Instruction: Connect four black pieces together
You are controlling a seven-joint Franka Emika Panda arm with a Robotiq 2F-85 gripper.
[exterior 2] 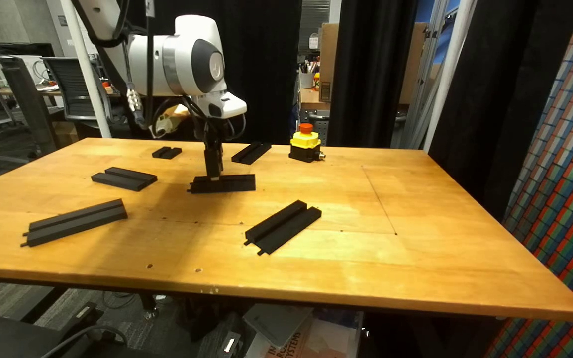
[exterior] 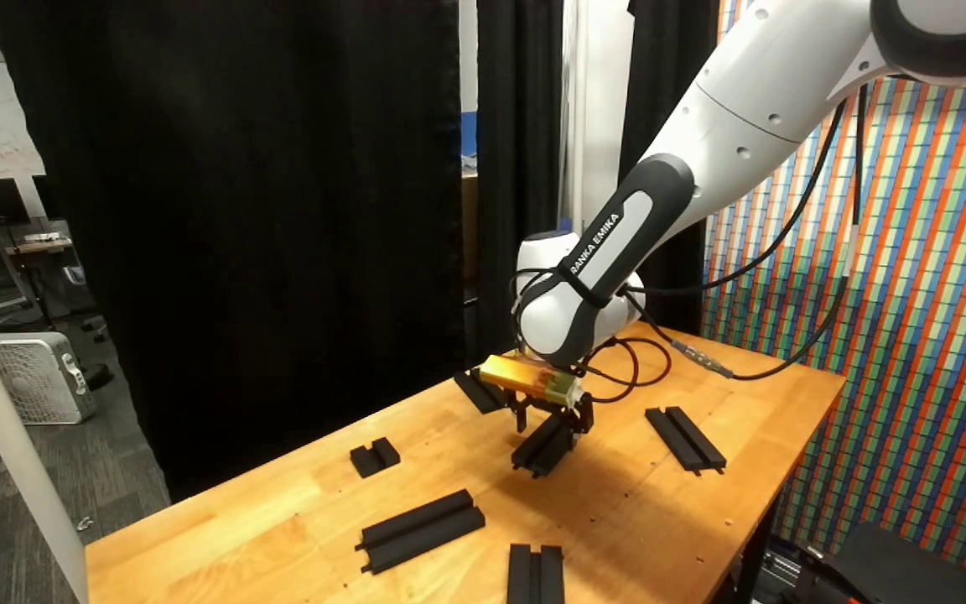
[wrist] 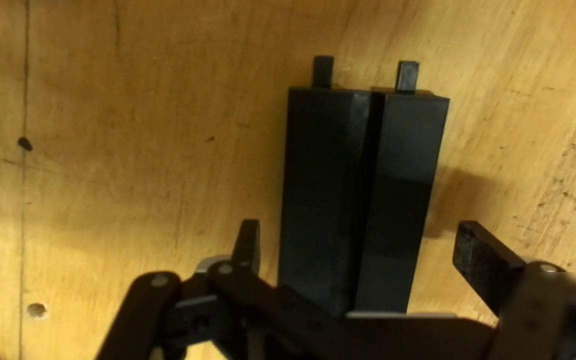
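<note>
Claw (wrist: 358,237) spread wide over grooved blk bar (wrist: 350,200) on tbl (wrist: 168,150).

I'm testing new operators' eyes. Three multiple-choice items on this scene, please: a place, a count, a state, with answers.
1. Where is the red-topped yellow box?
A. On the floor
B. On the table
C. On a chair

2. How many prongs show on the black bar between the jaws?
A. One
B. Four
C. Two

3. How do the jaws stand?
A. Open
B. Shut on the black bar
C. Shut on nothing

1 B: an exterior view shows its base resting there.
2 C: two stick out of its end in the wrist view.
3 A: the wrist view shows gaps either side of the black bar.
</note>
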